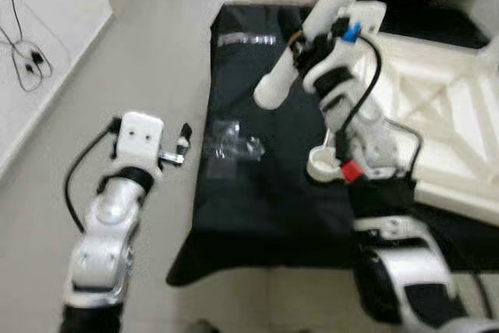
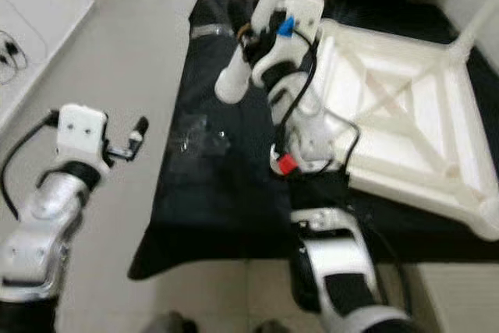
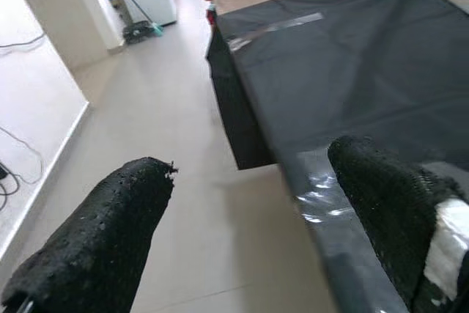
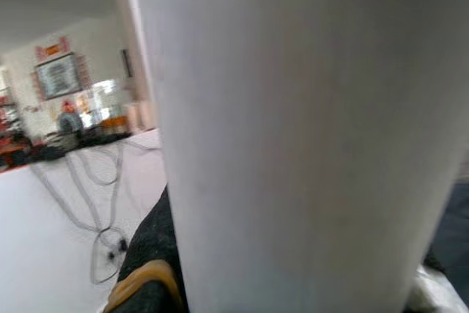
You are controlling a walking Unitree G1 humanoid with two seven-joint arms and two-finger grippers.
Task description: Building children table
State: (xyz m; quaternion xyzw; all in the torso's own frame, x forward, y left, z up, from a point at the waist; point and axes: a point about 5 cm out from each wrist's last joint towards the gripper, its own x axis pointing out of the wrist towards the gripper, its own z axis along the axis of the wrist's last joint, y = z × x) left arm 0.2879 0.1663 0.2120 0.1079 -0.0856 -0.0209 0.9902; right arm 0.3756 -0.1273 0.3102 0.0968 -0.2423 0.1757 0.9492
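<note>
— Gripping that white table leg (image 1: 323, 25), the right gripper (image 1: 308, 51) holds it tilted above the black cloth (image 1: 265, 193), beside the upturned tabletop (image 2: 405, 115).

— Left gripper (image 3: 242, 218)?

— Wrist view: fingers wide apart, empty, at the cloth's edge.

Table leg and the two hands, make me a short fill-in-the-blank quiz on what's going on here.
1. The right hand is shut on a white ____.
2. The upturned white tabletop lies on a ____ cloth.
3. The left hand hovers with its fingers ____, holding nothing.
4. Clear tape is stuck on the cloth near its ____ edge, on the robot's side.

Missing words: table leg; black; open; left
</note>
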